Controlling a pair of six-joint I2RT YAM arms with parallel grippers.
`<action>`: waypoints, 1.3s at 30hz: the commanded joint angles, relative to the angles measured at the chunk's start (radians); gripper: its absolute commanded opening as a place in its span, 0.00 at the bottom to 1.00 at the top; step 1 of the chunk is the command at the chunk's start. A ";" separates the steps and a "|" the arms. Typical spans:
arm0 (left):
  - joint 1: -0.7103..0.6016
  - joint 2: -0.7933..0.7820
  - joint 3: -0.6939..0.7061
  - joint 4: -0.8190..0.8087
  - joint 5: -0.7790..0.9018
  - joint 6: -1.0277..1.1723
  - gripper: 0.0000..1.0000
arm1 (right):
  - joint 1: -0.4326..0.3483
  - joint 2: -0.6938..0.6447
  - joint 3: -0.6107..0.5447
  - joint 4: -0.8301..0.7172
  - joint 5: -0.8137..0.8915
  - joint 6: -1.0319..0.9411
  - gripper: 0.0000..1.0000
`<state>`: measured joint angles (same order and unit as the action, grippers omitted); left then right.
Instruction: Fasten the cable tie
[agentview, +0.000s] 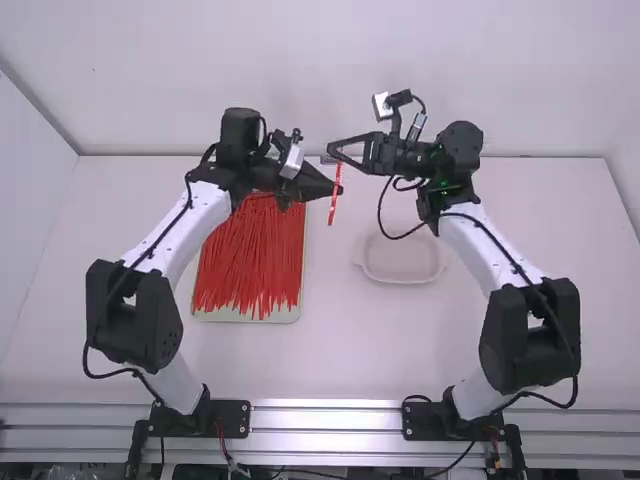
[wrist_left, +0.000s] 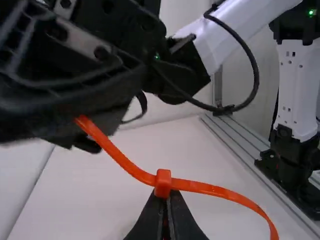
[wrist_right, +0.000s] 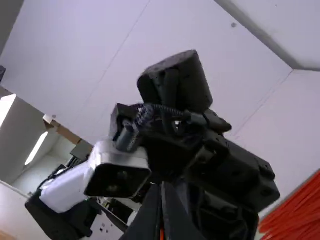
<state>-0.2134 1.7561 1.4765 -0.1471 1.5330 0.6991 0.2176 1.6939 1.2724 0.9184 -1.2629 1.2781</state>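
**A:** Progress, quick.

**B:** Partway, I'd say. My left gripper (wrist_left: 163, 214) and right gripper (wrist_right: 161, 207) both have the cable tie (wrist_left: 122, 161). The strap (wrist_left: 215, 189) comes out of both sides of the head (wrist_left: 162, 179), so I judge the tail is threaded. I can't make out a closed loop or how snug it is. Pulling it tight looks like what's left.

**A:** Grippers?

**B:** Left is clenched, jaws pressed together right under the head, gripping it. Right is clenched too, pinching the far end of the strap, and a sliver of orange shows between its fingers.

**A:** Where's the tie?

**B:** Held up off the table (agentview: 560, 230), between my two grippers, near the back middle. One stretch of strap runs from the head to my right gripper. The other curves away and hangs free.

**A:** Anything else around?

**B:** A pile of spare ties (agentview: 250, 255) lies on a tray (agentview: 245, 317) under my left arm. A clear container (agentview: 402, 262) sits near my right arm. Both are apart from the grippers.
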 joint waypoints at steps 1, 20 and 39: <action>-0.015 -0.002 -0.011 -0.058 0.019 0.127 0.02 | -0.015 -0.014 0.113 0.010 0.074 -0.007 0.00; -0.010 -0.002 -0.012 -0.257 -0.033 0.278 0.02 | -0.030 -0.014 0.312 -0.071 0.086 0.008 0.00; 0.010 -0.002 -0.011 -0.203 -0.031 0.257 0.02 | -0.040 -0.014 0.328 -0.071 -0.053 0.002 0.98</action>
<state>-0.2111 1.7523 1.4704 -0.3607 1.4799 0.9539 0.1894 1.6939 1.5818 0.8440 -1.2854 1.2758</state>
